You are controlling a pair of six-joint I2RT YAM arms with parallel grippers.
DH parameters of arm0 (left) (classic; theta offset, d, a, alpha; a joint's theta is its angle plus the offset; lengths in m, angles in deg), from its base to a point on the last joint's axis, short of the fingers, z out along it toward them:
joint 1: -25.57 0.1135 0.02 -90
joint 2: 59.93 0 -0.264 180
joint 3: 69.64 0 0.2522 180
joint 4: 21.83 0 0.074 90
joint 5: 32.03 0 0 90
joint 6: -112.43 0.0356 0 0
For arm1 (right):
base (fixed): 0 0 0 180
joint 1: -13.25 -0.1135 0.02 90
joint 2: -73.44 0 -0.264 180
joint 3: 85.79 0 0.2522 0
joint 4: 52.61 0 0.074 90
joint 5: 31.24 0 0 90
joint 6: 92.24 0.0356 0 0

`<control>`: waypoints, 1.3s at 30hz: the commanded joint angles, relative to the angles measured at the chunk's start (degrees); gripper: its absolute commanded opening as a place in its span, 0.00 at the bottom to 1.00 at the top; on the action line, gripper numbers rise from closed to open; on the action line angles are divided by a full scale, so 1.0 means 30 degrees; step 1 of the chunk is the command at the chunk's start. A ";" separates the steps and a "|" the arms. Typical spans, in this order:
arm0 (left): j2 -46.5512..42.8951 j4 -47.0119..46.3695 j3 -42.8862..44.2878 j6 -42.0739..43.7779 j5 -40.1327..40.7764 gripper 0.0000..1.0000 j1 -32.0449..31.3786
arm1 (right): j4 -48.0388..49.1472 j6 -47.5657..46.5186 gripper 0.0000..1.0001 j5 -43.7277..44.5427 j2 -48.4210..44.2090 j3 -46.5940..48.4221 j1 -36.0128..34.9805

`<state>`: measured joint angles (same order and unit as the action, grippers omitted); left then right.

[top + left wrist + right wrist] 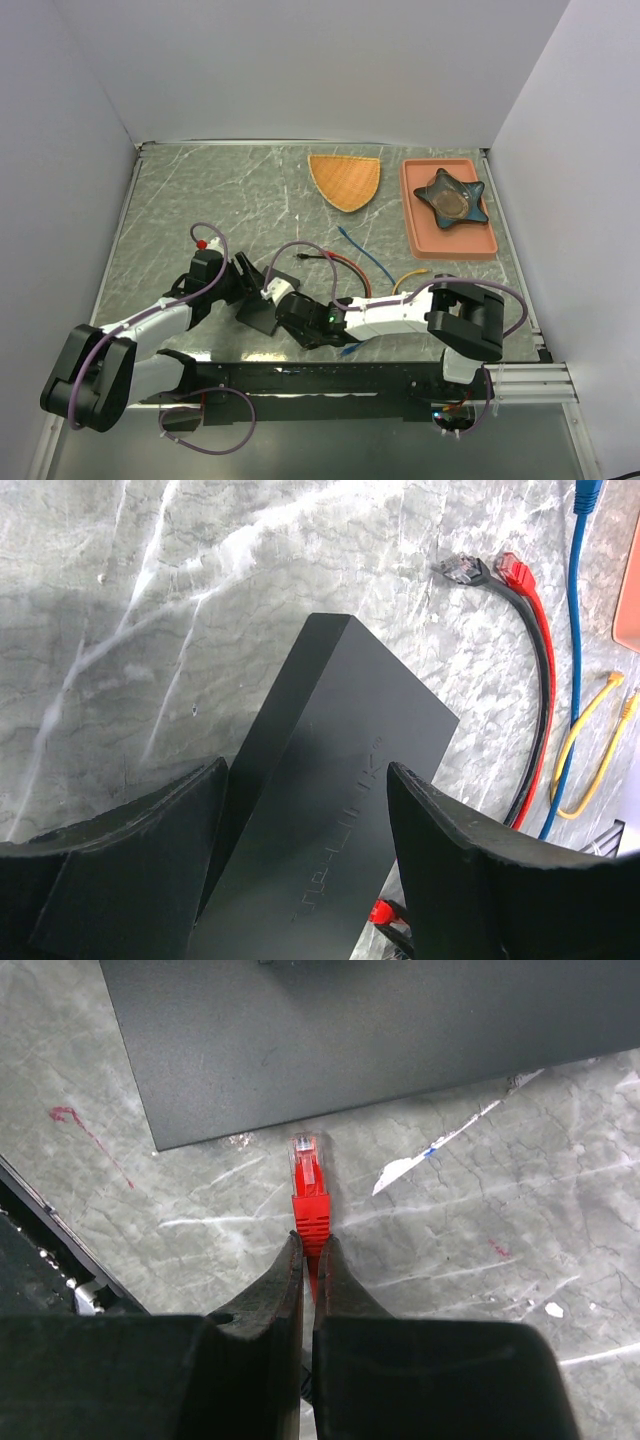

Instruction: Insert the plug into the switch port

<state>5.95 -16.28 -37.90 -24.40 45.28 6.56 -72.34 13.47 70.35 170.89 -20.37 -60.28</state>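
The flat matte-black switch box (pixel 320 800) lies near the table's front edge (pixel 262 305). My left gripper (pixel 305 780) straddles it, jaws wide, and the box is between its fingers, not gripped. My right gripper (pixel 308 1245) is shut on the boot of the red plug (pixel 308 1185), also seen beside the box from the left wrist (pixel 380 912). The plug's clear tip points at the box's long edge (pixel 350 1040) and stops just short of it. From here the switch port itself stays hidden.
Loose cables lie right of the box: a black plug (pixel 460 570), a second red plug (pixel 510 568), a blue cable (pixel 575 630) and a yellow cable (pixel 590 730). At the back are an orange wedge-shaped dish (pixel 346 180) and an orange tray (pixel 415 235) holding a dark star-shaped bowl (pixel 452 197).
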 commanded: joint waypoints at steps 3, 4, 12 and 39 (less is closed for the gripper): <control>0.0538 0.0861 -0.0631 -0.0065 -0.0312 0.72 -0.0110 | 0.0703 0.0332 0.00 0.0676 0.0183 0.1032 -0.0185; 0.0537 0.0861 -0.0602 -0.0035 -0.0370 0.72 -0.0110 | 0.0733 0.0332 0.00 0.0705 0.0154 0.1032 -0.0214; 0.0654 0.0802 -0.0602 -0.0035 -0.0400 0.72 -0.0139 | 0.0733 0.0185 0.00 0.0735 -0.0052 0.1061 -0.0243; -0.0078 0.1213 -0.0660 0.0082 -0.1043 0.70 -0.0110 | 0.0820 0.0097 0.00 0.1438 0.1355 0.2234 -0.0331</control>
<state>5.87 -16.54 -38.01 -24.16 44.93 6.60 -73.57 13.18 72.89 174.22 -16.41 -61.03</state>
